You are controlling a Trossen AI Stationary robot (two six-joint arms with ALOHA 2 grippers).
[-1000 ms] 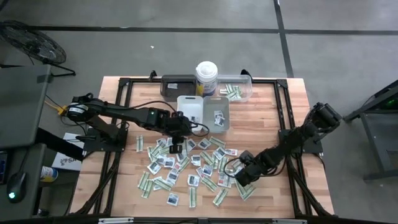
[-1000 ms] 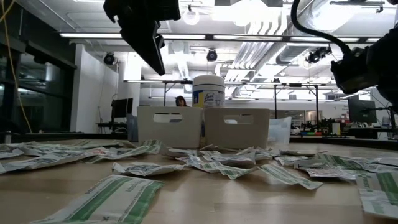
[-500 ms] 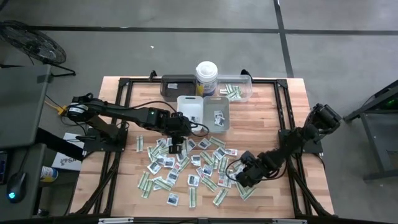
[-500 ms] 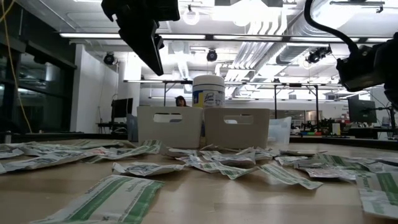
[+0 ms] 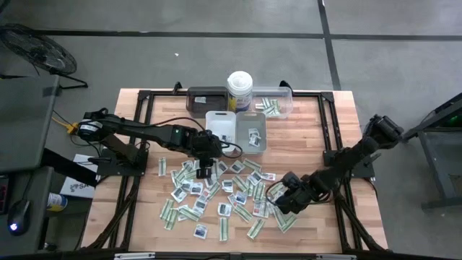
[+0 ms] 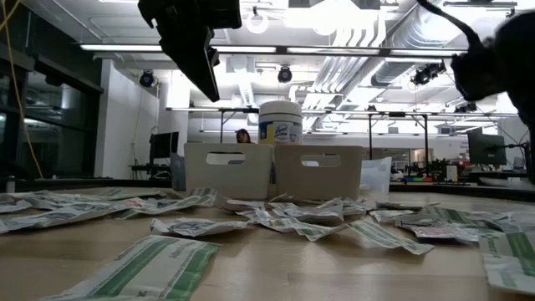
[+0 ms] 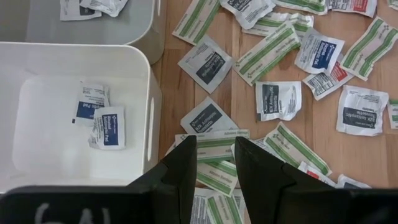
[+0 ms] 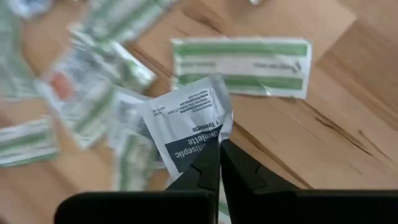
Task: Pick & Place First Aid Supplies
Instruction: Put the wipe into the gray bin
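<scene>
The first aid supplies (image 5: 216, 191), white sachets and green-striped strips, lie scattered flat on the wooden table between the two arms. My right gripper (image 5: 277, 199) stands over the right part of the scatter, shut on one white sachet with a dark mark (image 8: 186, 130). My left gripper (image 7: 213, 168) hangs open above the packets, beside the near edge of the white tray (image 7: 143, 68), with nothing between its fingers. Two sachets (image 7: 99, 118) lie in that tray. My right gripper pinches the sachet's edge by a corner (image 8: 214, 138) between its two fingertips (image 8: 205, 168). The fingers come steeply from above. The sachet is lifted off the table, and the rest of it stands free beyond the fingertips.
At the far side stand a white canister (image 5: 240, 90), a dark tray (image 5: 204, 100), a clear tray (image 5: 278, 105) holding strips, and a grey tray (image 5: 253, 133) beside the white tray (image 5: 222, 126). Bare wood lies at the table's left and right edges.
My right gripper has risen a little from the packets and shifted slightly toward the table's right edge.
</scene>
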